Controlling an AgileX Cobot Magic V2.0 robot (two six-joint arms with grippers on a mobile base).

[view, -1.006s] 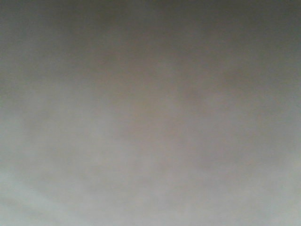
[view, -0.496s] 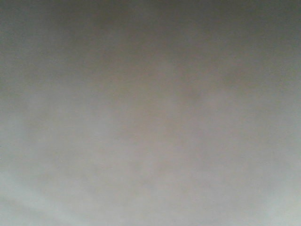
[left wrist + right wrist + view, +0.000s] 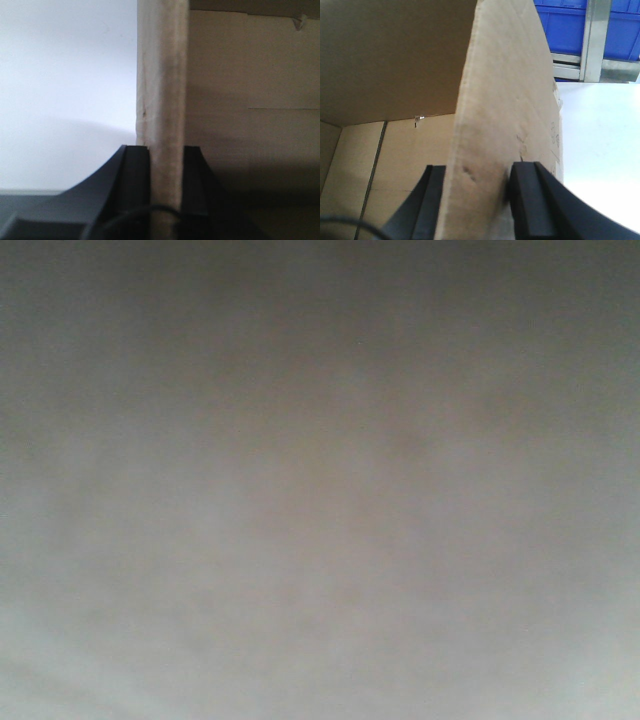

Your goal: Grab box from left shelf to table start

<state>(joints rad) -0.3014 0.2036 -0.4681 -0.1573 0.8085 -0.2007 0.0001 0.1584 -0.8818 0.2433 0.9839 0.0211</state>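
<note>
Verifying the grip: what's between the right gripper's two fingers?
Only a cardboard wall of the box: the right gripper pinches it, one finger per face. Right wrist view shows it.

Around the left end effector (image 3: 165,160), the clamped box (image 3: 162,75) wall is running from 6 to 12 o'clock, open room is lying at 9 o'clock, and inner panels are closing in at 3 o'clock. Around the right end effector (image 3: 480,172), also clamped on cardboard, the white surface (image 3: 600,145) is stretching free toward 3 o'clock, while blue bins (image 3: 565,25) and a metal upright (image 3: 594,40) are blocking 1 o'clock.
</note>
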